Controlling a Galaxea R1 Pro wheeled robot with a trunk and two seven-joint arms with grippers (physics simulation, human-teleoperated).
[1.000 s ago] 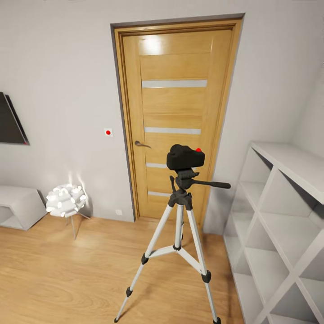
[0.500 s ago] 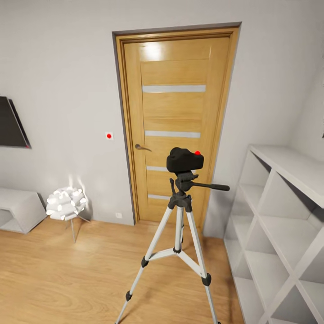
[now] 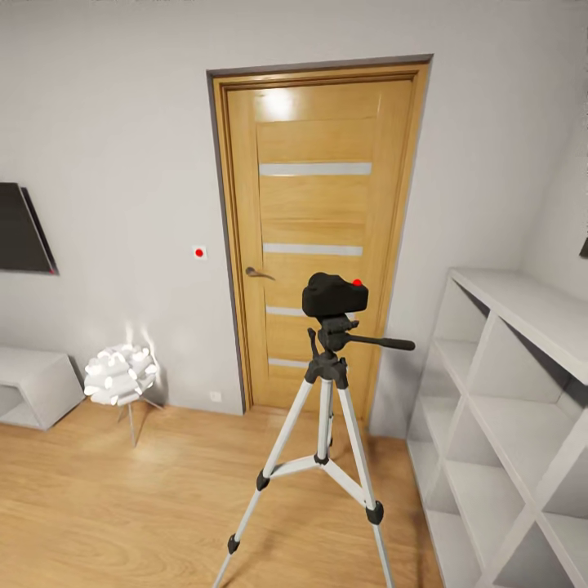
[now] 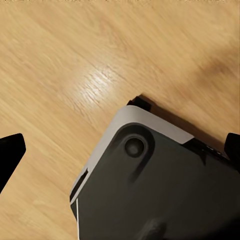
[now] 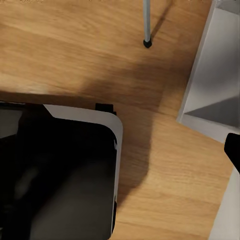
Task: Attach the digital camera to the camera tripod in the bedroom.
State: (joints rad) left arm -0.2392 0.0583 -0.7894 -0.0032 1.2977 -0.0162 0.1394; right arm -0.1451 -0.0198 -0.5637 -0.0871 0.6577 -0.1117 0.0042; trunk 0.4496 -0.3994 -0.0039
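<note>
The digital camera [image 3: 333, 296], black with a red dot, sits on the head of the camera tripod [image 3: 325, 408], which stands on the wood floor in front of the oak door [image 3: 318, 204]. The tripod's black pan bar [image 3: 380, 343] points right. One tripod leg and its foot [image 5: 146, 42] appear in the right wrist view. My left gripper [image 4: 121, 150] hangs open over the floor and my own base [image 4: 160, 190], nothing between its fingertips [image 4: 10, 150]. My right gripper [image 5: 120, 150] also hangs open above the base [image 5: 60, 170], with one fingertip [image 5: 232, 147] at the picture's edge.
A white open shelf unit [image 3: 506, 392] stands right of the tripod, its corner [image 5: 210, 75] near my base. A glowing white floor lamp [image 3: 120, 374], a low white cabinet [image 3: 28, 388] and a dark wall screen [image 3: 20, 229] are at the left.
The whole head view has shifted: door, tripod and camera sit slightly lower and smaller, so the head camera moved. The camera stays on the tripod.
</note>
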